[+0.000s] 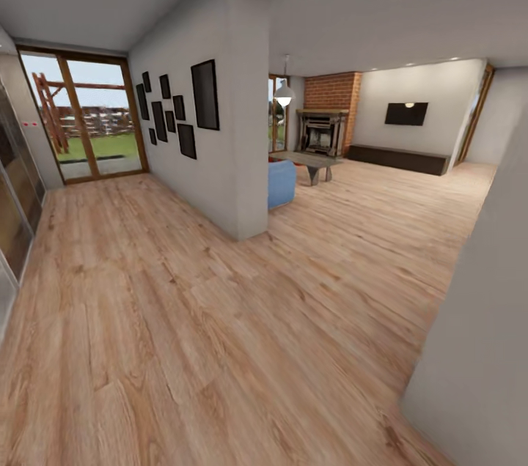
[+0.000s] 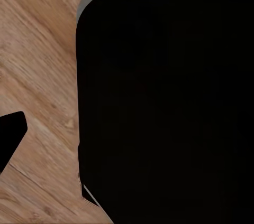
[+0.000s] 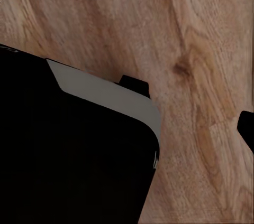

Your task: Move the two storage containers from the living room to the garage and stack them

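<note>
The storage containers and the garage are out of view. I stand on light wood-plank floor point(image 1: 183, 319) in a hallway. Past a wall corner the living room point(image 1: 367, 180) opens up, with the end of a blue sofa point(image 1: 281, 184) and a low table point(image 1: 313, 161). My left gripper point(image 2: 127, 134) hangs over the planks beside my black base point(image 2: 169, 102). One dark fingertip point(image 2: 10, 134) shows at the frame's edge. My right gripper point(image 3: 127, 129) hangs likewise beside the base point(image 3: 69, 155), with one fingertip point(image 3: 246, 128) at the frame's edge. Nothing is held.
A partition wall point(image 1: 235, 121) with black picture frames splits the hallway from the living room. Wood-framed glass doors point(image 1: 88, 118) close the hallway's far end. A brick fireplace point(image 1: 323, 130), a wall TV point(image 1: 406, 113) and a low dark cabinet point(image 1: 397, 158) line the back. A wall point(image 1: 477, 349) stands close at right.
</note>
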Controlling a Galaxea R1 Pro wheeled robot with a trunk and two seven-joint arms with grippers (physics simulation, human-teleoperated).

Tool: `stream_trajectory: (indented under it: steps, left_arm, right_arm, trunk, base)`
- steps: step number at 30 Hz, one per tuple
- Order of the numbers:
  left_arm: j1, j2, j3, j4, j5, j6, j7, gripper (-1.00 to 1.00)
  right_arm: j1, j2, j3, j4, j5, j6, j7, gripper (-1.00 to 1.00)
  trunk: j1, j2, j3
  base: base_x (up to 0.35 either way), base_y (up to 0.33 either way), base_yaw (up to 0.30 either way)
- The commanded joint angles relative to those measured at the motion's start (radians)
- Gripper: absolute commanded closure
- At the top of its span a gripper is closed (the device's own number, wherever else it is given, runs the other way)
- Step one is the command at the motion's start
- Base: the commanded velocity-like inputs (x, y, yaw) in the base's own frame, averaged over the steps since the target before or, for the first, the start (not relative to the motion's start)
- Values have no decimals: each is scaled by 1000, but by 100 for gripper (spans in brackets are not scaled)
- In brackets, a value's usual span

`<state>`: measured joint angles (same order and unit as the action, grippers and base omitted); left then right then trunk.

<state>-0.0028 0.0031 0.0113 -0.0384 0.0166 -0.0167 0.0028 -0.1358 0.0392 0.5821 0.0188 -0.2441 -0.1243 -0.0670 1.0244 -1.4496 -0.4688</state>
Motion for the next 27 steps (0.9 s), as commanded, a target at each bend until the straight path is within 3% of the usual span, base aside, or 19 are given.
stream_trajectory:
  steps: [1,10,27]
  left_arm:
    - [0,0,1,0,2,-2,0,-100]
    - [0,0,1,-1,1,-2,0,-100]
    - [0,0,1,-1,1,-2,0,-100]
  right_arm:
    - [-1,1,8,2,-9,-5,-2,-100]
    - [-1,-1,8,2,-9,-5,-2,-100]
    - [-1,-5,10,2,-9,-5,-2,-100]
  trunk:
    - [1,0,-1]
    - [1,0,-1]
    - [1,0,-1]
  base:
    - [322,0,270]
    - [322,0,248]
    - [322,0,14]
